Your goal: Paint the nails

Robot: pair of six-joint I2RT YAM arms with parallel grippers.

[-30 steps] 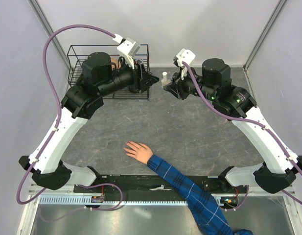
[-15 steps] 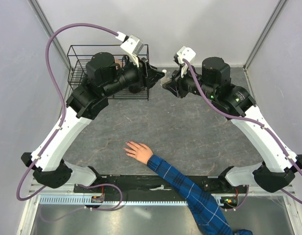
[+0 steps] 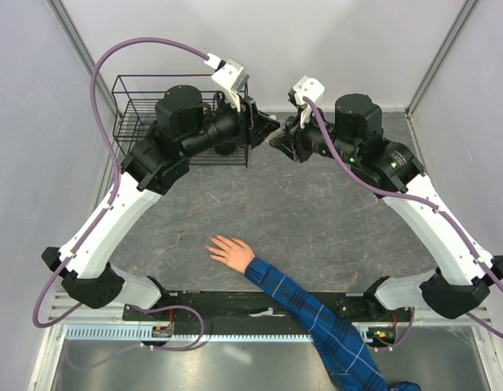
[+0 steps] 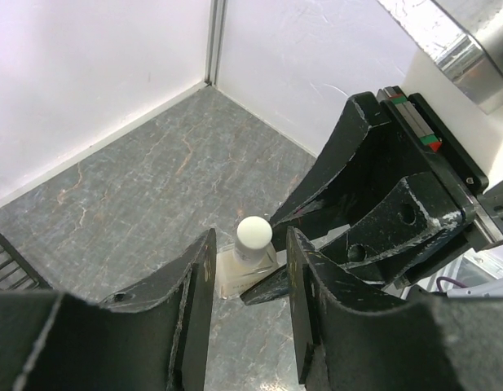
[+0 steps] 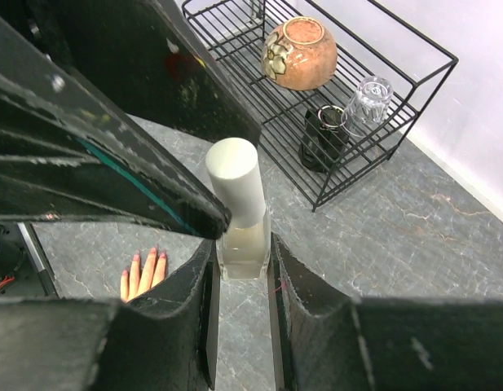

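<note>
Nails [image 5: 151, 254] tiny, partly cut off by right hand [image 5: 243, 254] clenched on bottle [image 5: 236, 183]; left hand [image 4: 249, 248] parted.

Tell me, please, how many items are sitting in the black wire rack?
3: a round clay pot standing alone, then a dark jar with a clear glass right beside it. Others may be hidden.

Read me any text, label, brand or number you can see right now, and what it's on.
None can be read.
Bottle: no label shows on the visible side; its white cap is blank.
Round pot in the wire rack: a flower motif, no words.
Nothing legible elsewhere.
</note>
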